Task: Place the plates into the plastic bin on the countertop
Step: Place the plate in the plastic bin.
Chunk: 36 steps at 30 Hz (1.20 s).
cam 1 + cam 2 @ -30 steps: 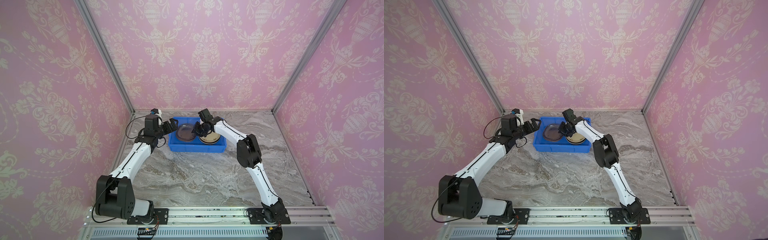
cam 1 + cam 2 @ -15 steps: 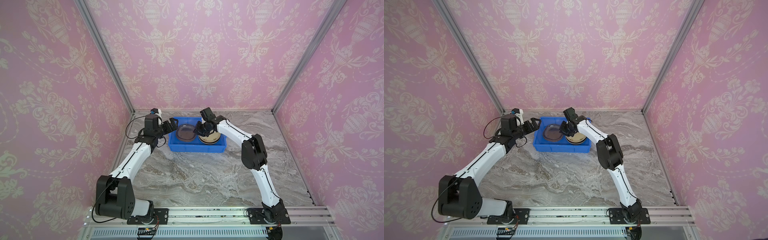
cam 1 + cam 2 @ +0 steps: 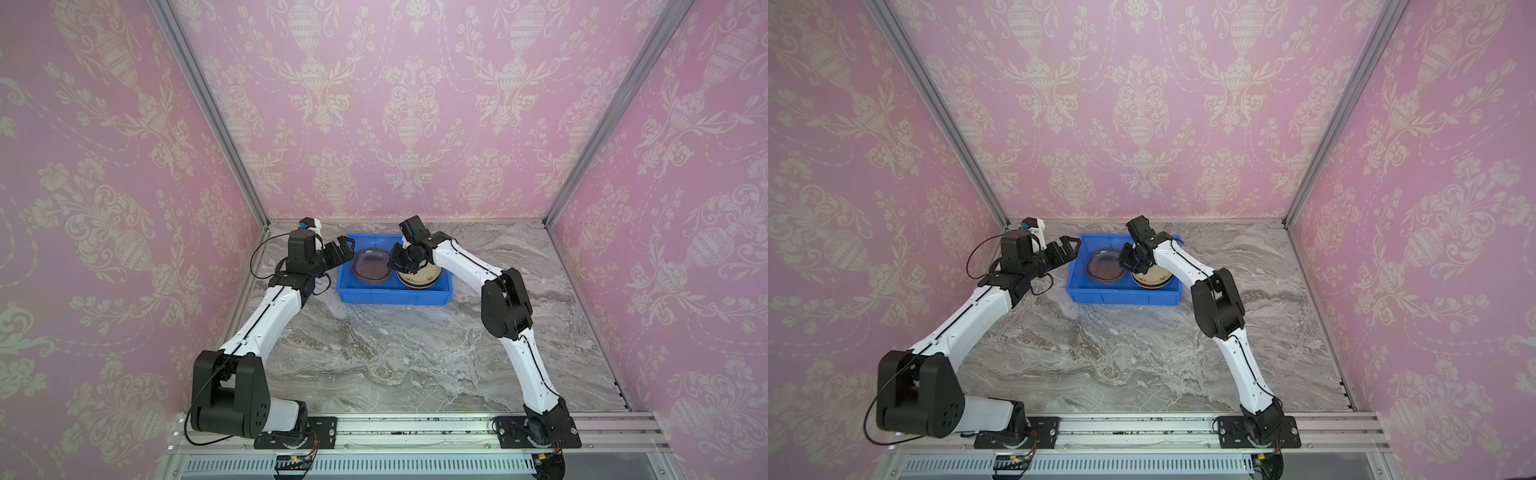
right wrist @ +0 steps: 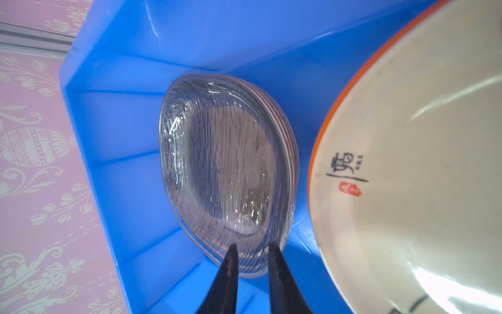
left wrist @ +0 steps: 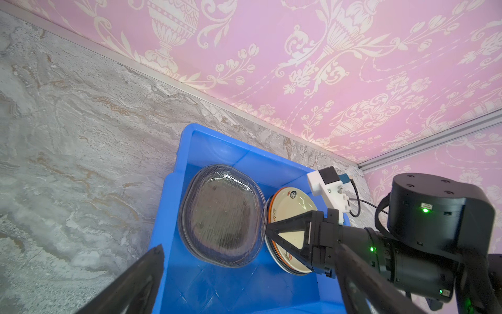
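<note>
Bin: shallow bright blue plastic bin (image 3: 392, 296) on veined grey marble countertop (image 3: 395, 357), near the pink damask wall (image 3: 415, 124).
Plates: ribbed clear glass stack (image 3: 372, 267) beside glossy orange-rimmed cream plate (image 3: 420, 279), all inside the bin.
Right gripper (image 4: 253, 252): overhangs the cream plate; fingers narrowly parted at the glass rim, hold unclear.
Left gripper (image 3: 341, 250): gaping, empty, beside the bin.

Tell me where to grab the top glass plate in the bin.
Probably pinch its rim from above, at the edge facing the left end effector. The glass plate lies flat, nested on others, so only the rim offers a lip; bare bin floor shows there, while the cream plate crowds the opposite edge.
</note>
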{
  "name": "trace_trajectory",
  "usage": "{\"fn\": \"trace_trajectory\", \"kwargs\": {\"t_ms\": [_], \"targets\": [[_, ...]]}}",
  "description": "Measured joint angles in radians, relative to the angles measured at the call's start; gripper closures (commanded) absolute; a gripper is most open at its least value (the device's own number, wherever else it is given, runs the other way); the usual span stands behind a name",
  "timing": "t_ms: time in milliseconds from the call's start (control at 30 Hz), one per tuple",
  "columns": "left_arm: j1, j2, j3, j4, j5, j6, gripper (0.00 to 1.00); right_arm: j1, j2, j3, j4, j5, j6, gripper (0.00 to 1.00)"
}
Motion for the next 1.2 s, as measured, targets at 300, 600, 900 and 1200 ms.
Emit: {"fn": "trace_trajectory", "kwargs": {"t_ms": [300, 600, 900, 1200], "targets": [[0.002, 0.005, -0.011, 0.003, 0.001, -0.002, 0.01, 0.003, 0.058, 0.034, -0.019, -0.010, 0.000, 0.77], [0.005, 0.005, -0.016, 0.008, 0.001, -0.002, 0.01, 0.002, 0.055, 0.138, -0.015, -0.044, -0.034, 0.79], [0.005, 0.001, -0.057, 0.077, -0.039, 0.010, 0.01, -0.011, -0.301, -0.045, 0.060, -0.074, -0.252, 0.00], [-0.008, -0.116, -0.493, 0.575, -0.174, 0.205, 0.01, -0.027, -0.875, -0.712, 0.292, 0.211, -0.529, 0.00]]}}
